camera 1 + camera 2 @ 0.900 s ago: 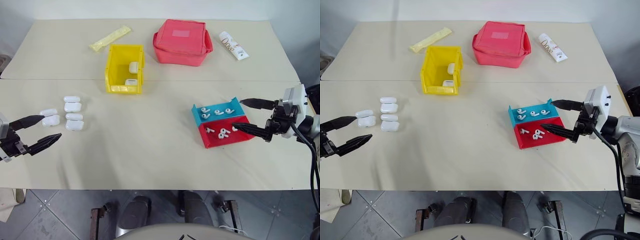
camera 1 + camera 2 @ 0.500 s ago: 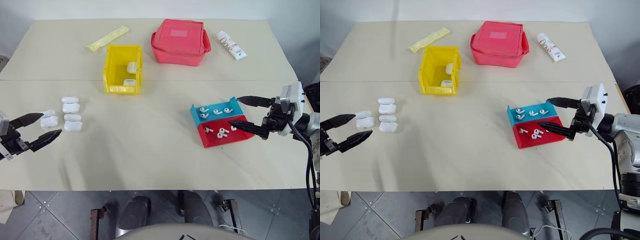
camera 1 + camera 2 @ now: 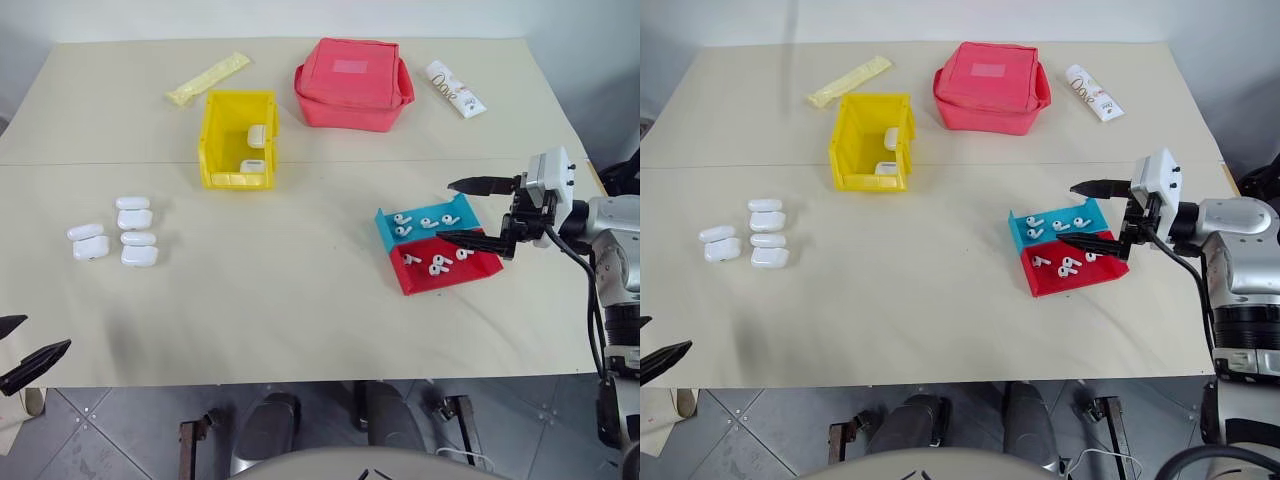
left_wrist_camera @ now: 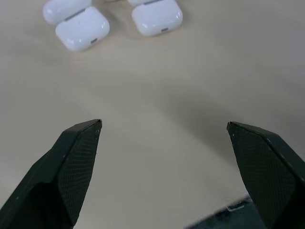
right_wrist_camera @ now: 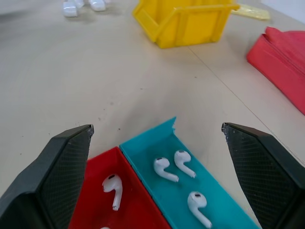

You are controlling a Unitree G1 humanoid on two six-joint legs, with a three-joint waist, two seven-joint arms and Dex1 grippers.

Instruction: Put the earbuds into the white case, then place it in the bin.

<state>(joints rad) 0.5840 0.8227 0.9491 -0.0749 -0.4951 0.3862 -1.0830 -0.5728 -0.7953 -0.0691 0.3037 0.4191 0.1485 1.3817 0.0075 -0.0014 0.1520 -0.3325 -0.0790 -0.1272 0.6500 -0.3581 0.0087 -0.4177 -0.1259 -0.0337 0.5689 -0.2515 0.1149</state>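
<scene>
Earbuds (image 5: 166, 169) — tiny, glossy, short-stemmed — in tray (image 5: 143, 155).

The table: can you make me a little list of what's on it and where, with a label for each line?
earbuds: loose in the blue-and-red tray, some in the blue half, some in the red half
white cases: six in a group on the table's left side
yellow bin: two white cases inside
red pouch: at the back, right of the bin
right gripper: open, over the tray's right end
left gripper: open, near the table's front edge, holding nothing
</scene>
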